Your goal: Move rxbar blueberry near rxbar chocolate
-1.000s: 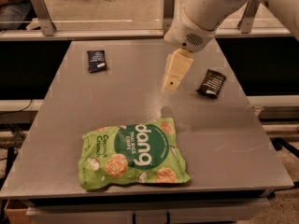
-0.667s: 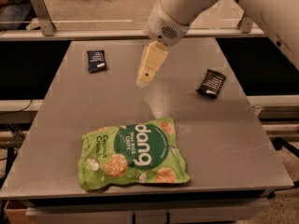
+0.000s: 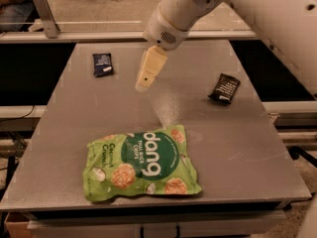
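Note:
The rxbar blueberry (image 3: 102, 64), a small navy-blue wrapped bar with a pale patch at its near end, lies flat at the far left of the grey table (image 3: 237, 148). The rxbar chocolate (image 3: 224, 88), a small black bar with white text, lies at the right side. My gripper (image 3: 142, 86) hangs from the white arm above the table's middle, pointing down and left. It is to the right of the blueberry bar and apart from it, holding nothing that I can see.
A large green Dang rice chips bag (image 3: 141, 163) lies near the table's front edge. A rail (image 3: 99, 35) runs behind the table. Black areas flank the table on both sides.
The gripper has moved left across the table, from near the chocolate bar's side toward the blueberry bar. The bars and the chips bag have not moved.

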Robot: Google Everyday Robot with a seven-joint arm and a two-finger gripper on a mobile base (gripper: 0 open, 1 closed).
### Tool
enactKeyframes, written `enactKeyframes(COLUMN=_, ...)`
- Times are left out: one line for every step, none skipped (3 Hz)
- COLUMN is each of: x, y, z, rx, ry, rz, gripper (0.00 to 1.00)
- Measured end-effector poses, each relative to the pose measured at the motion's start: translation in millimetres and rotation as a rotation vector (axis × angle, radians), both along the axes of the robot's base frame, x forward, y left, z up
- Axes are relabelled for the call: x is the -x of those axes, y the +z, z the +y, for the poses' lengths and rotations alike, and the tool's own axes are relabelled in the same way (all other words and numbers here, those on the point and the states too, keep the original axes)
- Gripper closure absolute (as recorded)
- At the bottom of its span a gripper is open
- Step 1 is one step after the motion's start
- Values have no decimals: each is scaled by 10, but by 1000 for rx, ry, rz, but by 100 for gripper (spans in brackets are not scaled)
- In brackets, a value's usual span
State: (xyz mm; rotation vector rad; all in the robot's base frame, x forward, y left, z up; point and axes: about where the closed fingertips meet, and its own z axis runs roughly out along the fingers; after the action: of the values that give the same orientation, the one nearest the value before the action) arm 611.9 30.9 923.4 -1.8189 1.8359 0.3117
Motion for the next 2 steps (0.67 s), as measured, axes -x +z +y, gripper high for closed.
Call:
enactKeyframes(x=-258, y=-197, z=264, rx=-35, ry=-39, rz=4, gripper=0)
enactKeyframes(x=-515, y=-328, z=489, rx=-69, ry=-111, rz=-6, gripper=0)
